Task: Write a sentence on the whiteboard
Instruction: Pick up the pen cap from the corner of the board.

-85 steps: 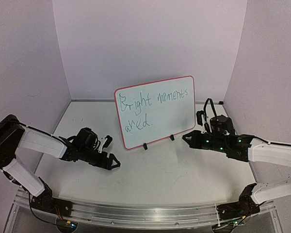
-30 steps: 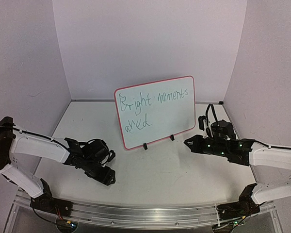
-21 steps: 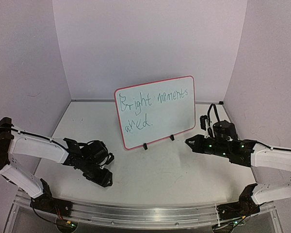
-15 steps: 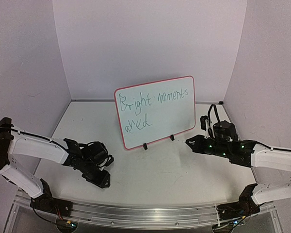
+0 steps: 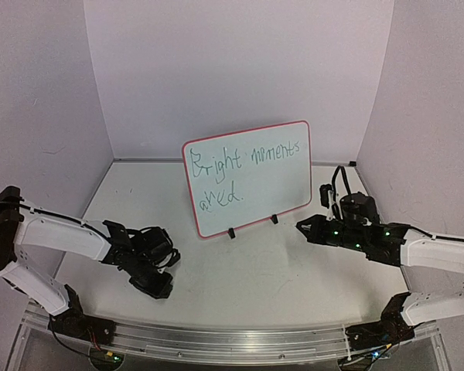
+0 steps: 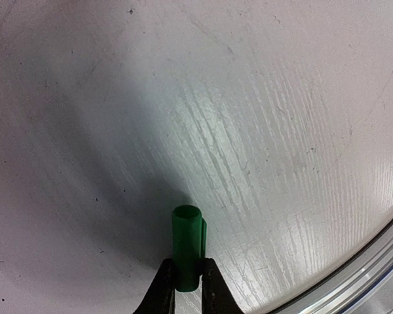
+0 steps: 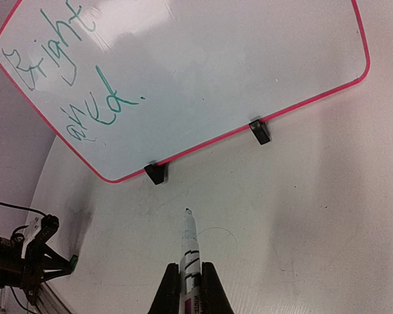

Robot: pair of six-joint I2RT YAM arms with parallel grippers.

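Note:
The whiteboard (image 5: 247, 178) stands tilted on the table at mid-back, red-rimmed, with green handwriting across its top and at its left; it fills the top of the right wrist view (image 7: 203, 78). My right gripper (image 5: 301, 226) (image 7: 190, 275) is shut on a white marker (image 7: 189, 242), whose bare tip points at the board's lower edge from a short way off. My left gripper (image 5: 158, 290) (image 6: 188, 275) is shut on a green marker cap (image 6: 187, 245), low over the table near the front left. The cap's open end faces away from the fingers.
Two black clip feet (image 7: 156, 173) (image 7: 260, 131) hold the board up. An aluminium rail (image 5: 232, 340) (image 6: 360, 268) runs along the near table edge, close to the left gripper. Pale walls enclose the table on three sides.
My left gripper has slid back toward the near edge and closed on the green cap. The right arm with the marker has barely moved.

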